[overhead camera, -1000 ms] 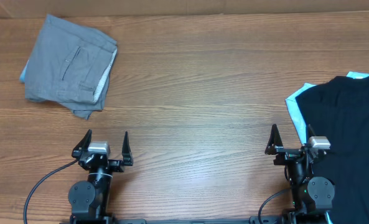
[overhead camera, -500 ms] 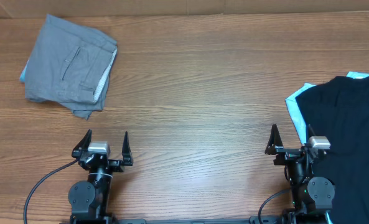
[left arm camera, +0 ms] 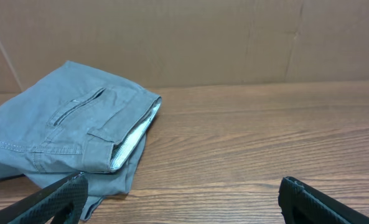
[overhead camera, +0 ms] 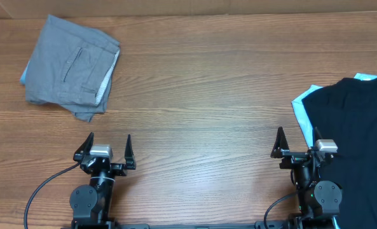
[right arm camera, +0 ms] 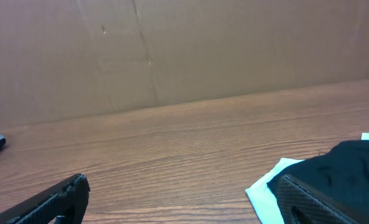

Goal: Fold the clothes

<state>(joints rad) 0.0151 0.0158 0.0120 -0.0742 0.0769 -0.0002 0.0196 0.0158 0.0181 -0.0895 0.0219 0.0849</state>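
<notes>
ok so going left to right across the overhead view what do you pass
grey trousers → left fingers → right fingers → black t-shirt

Grey trousers [overhead camera: 70, 67], pale striped lining, beyond black left pincer [overhead camera: 109, 138]; black T-shirt [overhead camera: 356, 133] over light-blue cloth [overhead camera: 300, 109] beside right pincer [overhead camera: 297, 137] — brown wood-grain counter [overhead camera: 201, 95].

Grey trousers [overhead camera: 70, 67]: folded into a rough square, back pocket up, pale lining showing at one edge. They lie flat, ahead and left of the left gripper [overhead camera: 109, 143] fingers, well apart.
Black T-shirt [overhead camera: 356, 140]: spread loose, just right of the right gripper [overhead camera: 297, 137] fingers.
Light-blue shirt [overhead camera: 301, 107]: beneath the T-shirt, only its edge showing.
</notes>
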